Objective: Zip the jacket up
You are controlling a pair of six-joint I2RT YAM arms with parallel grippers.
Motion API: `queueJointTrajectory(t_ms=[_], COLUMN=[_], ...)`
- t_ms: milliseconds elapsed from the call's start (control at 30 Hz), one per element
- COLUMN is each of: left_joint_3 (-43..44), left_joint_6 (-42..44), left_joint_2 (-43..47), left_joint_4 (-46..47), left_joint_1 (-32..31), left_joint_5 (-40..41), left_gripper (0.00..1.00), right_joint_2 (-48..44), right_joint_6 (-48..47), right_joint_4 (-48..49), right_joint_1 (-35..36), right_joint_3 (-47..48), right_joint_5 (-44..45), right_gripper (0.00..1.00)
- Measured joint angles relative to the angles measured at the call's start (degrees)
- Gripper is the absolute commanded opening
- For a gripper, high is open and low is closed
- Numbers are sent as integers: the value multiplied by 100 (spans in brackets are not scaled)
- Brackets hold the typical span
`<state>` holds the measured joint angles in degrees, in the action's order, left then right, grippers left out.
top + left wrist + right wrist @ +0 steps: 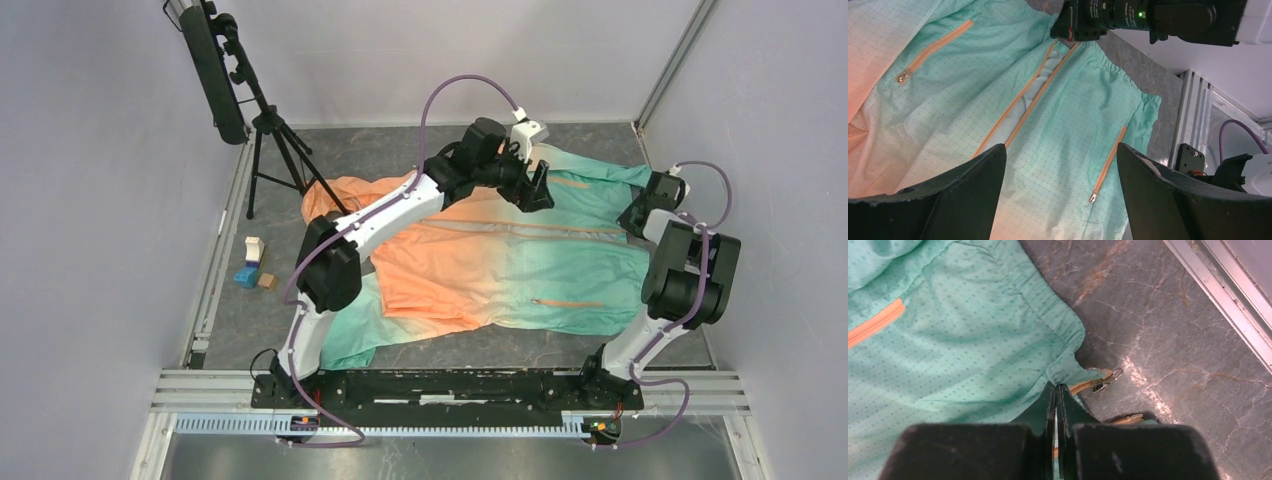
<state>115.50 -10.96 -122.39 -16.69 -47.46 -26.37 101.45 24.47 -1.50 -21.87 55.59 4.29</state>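
Observation:
The jacket (480, 265) lies spread flat, orange at the left and mint green at the right. Its front zipper (545, 228) runs left to right; in the left wrist view the two zipper sides (1020, 107) lie slightly apart. My left gripper (535, 190) hangs open and empty above the green part (1060, 150), with a pocket zip pull (1093, 197) well below its fingers. My right gripper (637, 215) is at the jacket's right hem, shut on the green hem fabric (1055, 386). The metal zipper slider (1103, 384) lies on the table just right of its fingertips.
A black tripod with a light bar (270, 130) stands at the back left. Small blocks (255, 268) lie left of the jacket. A metal rail (1228, 305) and wall run close along the right side. The right gripper's body shows in the left wrist view (1128, 17).

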Motion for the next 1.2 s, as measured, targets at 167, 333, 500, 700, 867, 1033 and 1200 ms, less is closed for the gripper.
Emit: queueJointTrajectory(t_ms=[167,333,500,700,867,1033,1200], left_joint_3=[17,105,214,739,970,1362,1952], left_joint_6=[48,46,-157,-872,-1344,-1606,-1775], left_joint_2=[-225,-702,-1351,-2291,-2686,-2966,-3329], left_joint_4=[238,833,1620,2544,3021,3198,3169], left_joint_1=[-42,-85,-114,-195,-334,-457,-507], left_joint_5=[-79,-243,-439,-664,-671,-439,-61], left_gripper=[89,94,95,96,98,91,85], right_joint_2=[-173,-614,-1001,-1349,-1580,-1624,-1628], right_joint_6=[-223,-435,-527,-490,-411,-278,-133], right_joint_4=[-396,-807,-1150,-1440,-1545,-1578,-1578], right_joint_1=[376,833,970,973,977,977,977], right_joint_3=[234,461,546,546,544,511,367], right_joint_5=[205,-42,-437,-944,-1187,-1364,-1484], right_gripper=[0,0,0,0,0,0,0])
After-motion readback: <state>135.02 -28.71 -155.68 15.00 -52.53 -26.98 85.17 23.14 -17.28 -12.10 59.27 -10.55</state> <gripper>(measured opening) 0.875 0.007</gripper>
